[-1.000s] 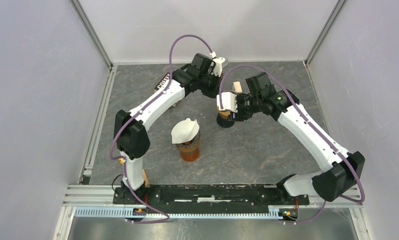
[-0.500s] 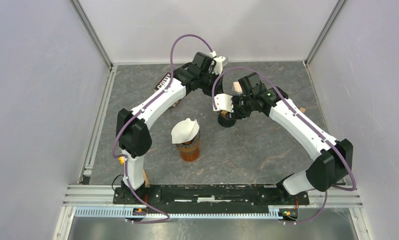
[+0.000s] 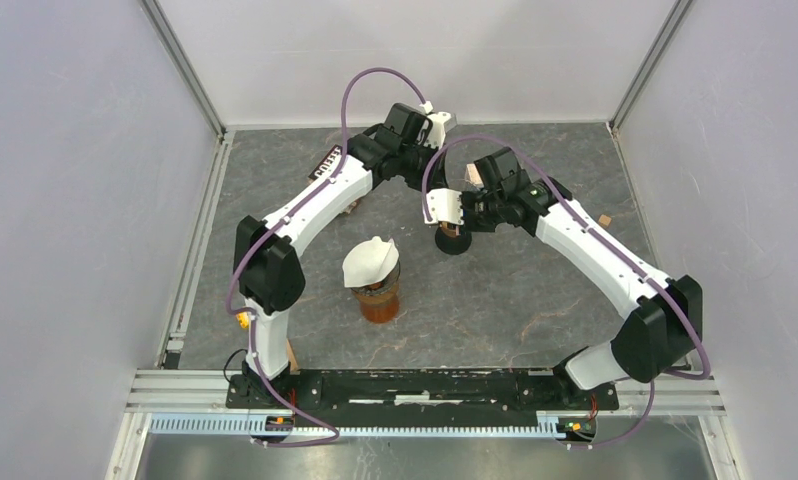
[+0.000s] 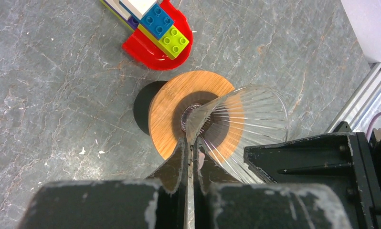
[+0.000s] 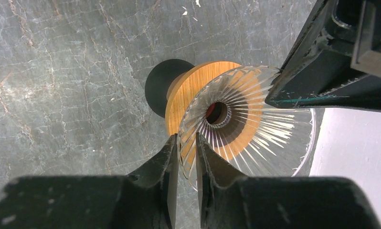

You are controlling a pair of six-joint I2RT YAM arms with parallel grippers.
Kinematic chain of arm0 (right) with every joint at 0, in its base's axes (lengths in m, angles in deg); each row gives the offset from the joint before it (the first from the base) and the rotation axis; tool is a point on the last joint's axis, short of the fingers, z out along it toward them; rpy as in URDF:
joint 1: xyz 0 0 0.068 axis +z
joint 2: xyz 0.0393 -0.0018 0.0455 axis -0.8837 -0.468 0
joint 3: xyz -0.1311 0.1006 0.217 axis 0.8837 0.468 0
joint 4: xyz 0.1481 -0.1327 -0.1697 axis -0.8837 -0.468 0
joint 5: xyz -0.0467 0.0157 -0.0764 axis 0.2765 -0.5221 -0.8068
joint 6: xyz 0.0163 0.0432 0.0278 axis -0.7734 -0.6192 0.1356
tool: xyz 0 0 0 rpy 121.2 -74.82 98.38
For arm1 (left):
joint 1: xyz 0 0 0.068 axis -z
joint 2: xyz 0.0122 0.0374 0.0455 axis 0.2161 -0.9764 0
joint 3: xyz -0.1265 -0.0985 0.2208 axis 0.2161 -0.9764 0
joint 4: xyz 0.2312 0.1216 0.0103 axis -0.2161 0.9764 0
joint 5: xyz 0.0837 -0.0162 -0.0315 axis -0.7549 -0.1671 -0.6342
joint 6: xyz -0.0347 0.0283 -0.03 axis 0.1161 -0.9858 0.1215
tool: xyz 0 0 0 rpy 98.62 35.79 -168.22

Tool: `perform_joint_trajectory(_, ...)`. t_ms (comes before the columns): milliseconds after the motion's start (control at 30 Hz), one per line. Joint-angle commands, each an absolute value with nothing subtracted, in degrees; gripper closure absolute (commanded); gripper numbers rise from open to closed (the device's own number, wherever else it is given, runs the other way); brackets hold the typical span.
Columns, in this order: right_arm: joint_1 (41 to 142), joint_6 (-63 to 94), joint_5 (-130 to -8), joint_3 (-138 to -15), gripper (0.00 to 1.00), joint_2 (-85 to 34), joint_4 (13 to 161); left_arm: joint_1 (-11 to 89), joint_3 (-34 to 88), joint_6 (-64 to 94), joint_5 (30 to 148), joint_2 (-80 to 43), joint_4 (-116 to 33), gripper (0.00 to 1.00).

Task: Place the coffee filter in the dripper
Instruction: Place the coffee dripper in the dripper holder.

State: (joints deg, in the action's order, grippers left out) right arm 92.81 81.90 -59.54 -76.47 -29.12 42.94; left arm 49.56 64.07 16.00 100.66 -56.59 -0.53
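Observation:
The dripper (image 4: 255, 109), a clear ribbed glass cone with a round wooden collar, stands upright at the table's back centre (image 3: 453, 238). My left gripper (image 4: 191, 140) is shut on one side of the cone's wall. My right gripper (image 5: 185, 138) straddles the opposite side of the dripper (image 5: 255, 129), its jaws drawn in against the glass wall. The white coffee filter (image 3: 370, 262) rests on top of an amber cup (image 3: 377, 300) nearer the front, apart from both grippers.
Coloured toy bricks on a red plate (image 4: 155, 28) lie just beyond the dripper. A dark sign lettered COFFEE (image 3: 325, 162) sits at the back left. A small wooden block (image 3: 472, 175) lies behind the right wrist, and another bit of wood (image 3: 604, 219) at the right.
My right arm has swung left onto the dripper and its jaws have narrowed from wide open to pinching the glass wall. The left gripper and the filter have not moved.

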Motion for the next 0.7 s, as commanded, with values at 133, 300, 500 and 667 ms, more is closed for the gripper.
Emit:
perform_joint_trajectory(133,91.20,80.60,-56.43,-73.86,0.99,-30.67,44.74,49.74,66.68,17.06,101.68,-59.92,1.22,0.98)
perform_joint_trajectory(300,90.88,81.05,-55.80,-74.20,1.00,-31.59,43.76,49.74,65.56,16.88,101.72,-60.27,1.13,0.98)
perform_joint_trajectory(500,90.92,81.61,-55.18,-76.09,1.00,-33.81,40.68,49.74,62.17,16.71,101.87,-60.24,0.21,0.98)
perform_joint_trajectory(667,90.75,81.65,-55.68,-75.87,1.00,-34.48,40.77,49.74,60.15,16.45,101.79,-60.53,-0.20,0.98)
